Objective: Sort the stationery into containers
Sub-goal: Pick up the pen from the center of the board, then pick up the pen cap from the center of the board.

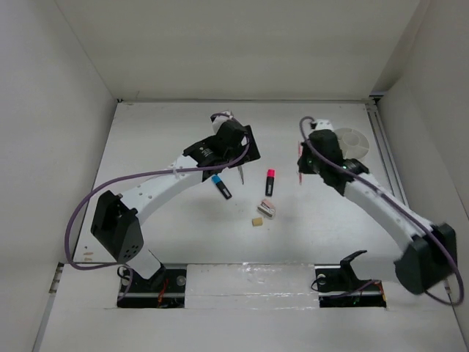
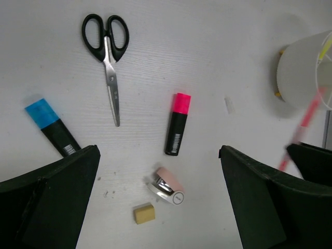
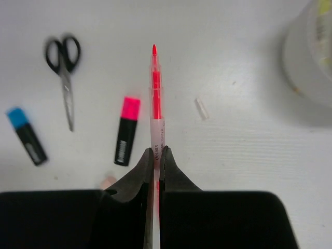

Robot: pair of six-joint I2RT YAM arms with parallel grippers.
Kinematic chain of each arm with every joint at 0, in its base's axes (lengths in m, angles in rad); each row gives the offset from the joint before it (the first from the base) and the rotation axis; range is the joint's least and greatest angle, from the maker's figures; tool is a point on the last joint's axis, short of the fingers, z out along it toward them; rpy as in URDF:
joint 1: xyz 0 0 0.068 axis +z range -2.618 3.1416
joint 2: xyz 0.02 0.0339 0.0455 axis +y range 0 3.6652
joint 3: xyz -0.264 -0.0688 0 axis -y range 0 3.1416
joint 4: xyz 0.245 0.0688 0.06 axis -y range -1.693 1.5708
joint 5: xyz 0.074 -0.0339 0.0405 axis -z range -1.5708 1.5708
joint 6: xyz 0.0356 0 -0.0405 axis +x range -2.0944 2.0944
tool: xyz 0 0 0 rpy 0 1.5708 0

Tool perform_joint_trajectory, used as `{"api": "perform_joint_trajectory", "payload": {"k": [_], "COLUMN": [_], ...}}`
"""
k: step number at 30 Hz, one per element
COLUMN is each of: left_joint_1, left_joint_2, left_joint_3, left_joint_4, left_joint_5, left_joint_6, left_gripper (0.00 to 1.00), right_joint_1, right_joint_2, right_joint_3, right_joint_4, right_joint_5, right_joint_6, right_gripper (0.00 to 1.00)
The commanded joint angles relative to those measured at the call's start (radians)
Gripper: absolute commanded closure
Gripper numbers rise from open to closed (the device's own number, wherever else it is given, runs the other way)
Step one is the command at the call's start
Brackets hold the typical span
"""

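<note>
My left gripper (image 1: 233, 147) (image 2: 158, 155) is open and empty, hovering above the table. Below it lie the black-handled scissors (image 2: 106, 57), a blue-and-black highlighter (image 2: 52, 127) (image 1: 221, 186), a pink-and-black highlighter (image 2: 178, 123) (image 1: 270, 181), a grey-pink sharpener-like block (image 2: 167, 187) (image 1: 267, 209) and a tan eraser (image 2: 144, 213) (image 1: 257, 221). My right gripper (image 3: 156, 153) (image 1: 311, 158) is shut on a pink pen (image 3: 156, 104), held above the table left of the round white organizer (image 1: 350, 141) (image 3: 311, 62). A pale yellow pencil (image 2: 325, 49) stands in the organizer.
A small clear cap (image 3: 201, 109) lies on the table between the pink highlighter and the organizer. White walls enclose the table on the left, back and right. The scissors' tip (image 1: 241, 174) shows under the left arm.
</note>
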Motion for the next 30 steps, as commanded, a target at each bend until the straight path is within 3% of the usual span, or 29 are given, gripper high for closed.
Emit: {"api": "perform_joint_trajectory", "payload": {"k": [1,5,9,15,18,23,30], "left_joint_1": [-0.036,-0.084,-0.113,-0.194,-0.219,-0.219,-0.228], "left_joint_2": [0.046,0.184,0.342,0.658,0.731,0.779,0.929], "left_joint_3": [0.108,0.276,0.384,0.767,0.829,0.829,1.014], "left_joint_4": [0.037,-0.011,-0.04,-0.219,-0.23,-0.178,-0.24], "left_joint_5": [0.009,0.009,0.029,-0.019,-0.029,-0.02,-0.029], "left_joint_6": [0.004,-0.054,-0.128,-0.181,-0.235,-0.28,-0.301], "left_gripper": [0.0,0.0,0.0,0.07,0.1,0.23,0.28], "right_joint_1": [-0.041,-0.099,-0.113,-0.122,-0.122,-0.122,-0.113], "right_joint_2": [-0.228,-0.415,-0.484,-0.609,-0.632,-0.691,-0.744], "right_joint_3": [0.011,0.058,0.095,0.037,-0.009,-0.073,-0.092], "right_joint_4": [-0.082,-0.194,-0.292,-0.274,-0.255,-0.231,-0.202], "right_joint_5": [0.17,0.255,0.296,0.154,0.111,0.01,-0.035], "right_joint_6": [0.076,0.085,0.076,0.044,0.033,0.033,0.033], "right_gripper": [1.0,1.0,1.0,1.0,1.0,1.0,1.0]}}
